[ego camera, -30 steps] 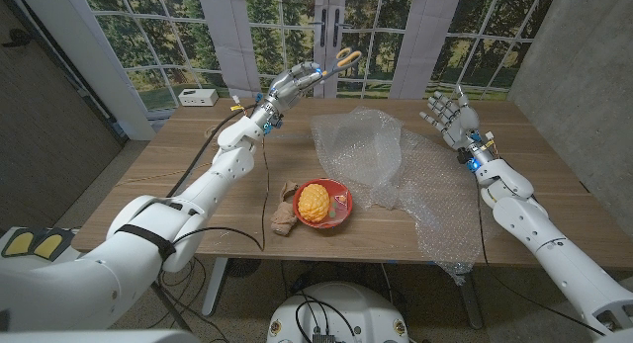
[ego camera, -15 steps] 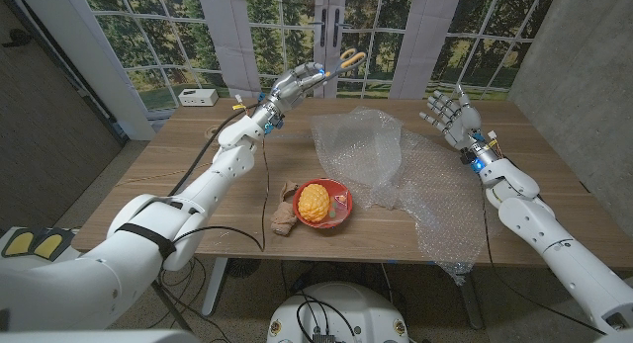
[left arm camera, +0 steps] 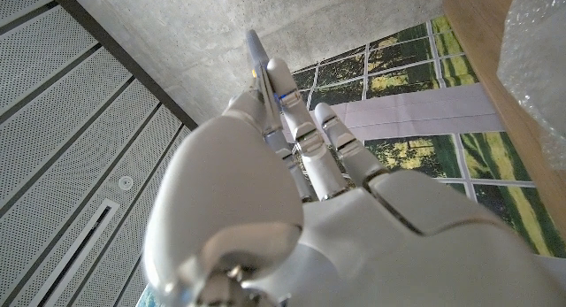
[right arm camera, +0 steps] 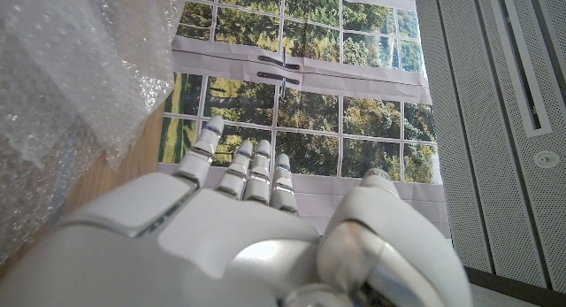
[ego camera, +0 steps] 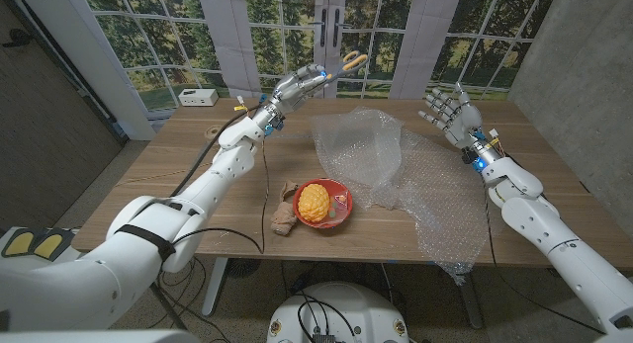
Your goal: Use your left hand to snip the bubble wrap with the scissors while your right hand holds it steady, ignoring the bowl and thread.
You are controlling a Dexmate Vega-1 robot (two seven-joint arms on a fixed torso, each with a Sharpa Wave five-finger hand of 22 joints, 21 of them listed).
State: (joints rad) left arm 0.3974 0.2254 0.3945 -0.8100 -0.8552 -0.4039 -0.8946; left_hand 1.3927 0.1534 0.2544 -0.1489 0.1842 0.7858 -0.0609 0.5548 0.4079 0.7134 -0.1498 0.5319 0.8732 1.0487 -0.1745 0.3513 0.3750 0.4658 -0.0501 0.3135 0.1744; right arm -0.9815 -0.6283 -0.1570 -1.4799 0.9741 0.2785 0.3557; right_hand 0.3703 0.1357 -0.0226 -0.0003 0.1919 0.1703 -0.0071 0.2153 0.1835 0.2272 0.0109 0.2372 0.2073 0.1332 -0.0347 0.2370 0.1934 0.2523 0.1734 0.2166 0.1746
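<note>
My left hand (ego camera: 297, 84) is raised at eleven o'clock, pinching the scissors (ego camera: 348, 59) above the table's (ego camera: 178, 170) far edge. The wrap (ego camera: 396, 165) lies crumpled centre-right. At one o'clock, my right hand (ego camera: 447, 113) hovers spread, holding nothing.

Tabletop (ego camera: 178, 170) of matt brown wood, grain faintly visible. Bubble wrap (ego camera: 396, 165) of clear, crinkled plastic, glinting where light caught it. Bowl (ego camera: 339, 197) red and glossy, holding a yellow knobbly ball (ego camera: 314, 203). Scissors (ego camera: 348, 58) with orange handles, smooth like plastic. Left hand (left arm camera: 292, 218) and right hand (right arm camera: 239, 236) cased in smooth, glossy white plastic.
</note>
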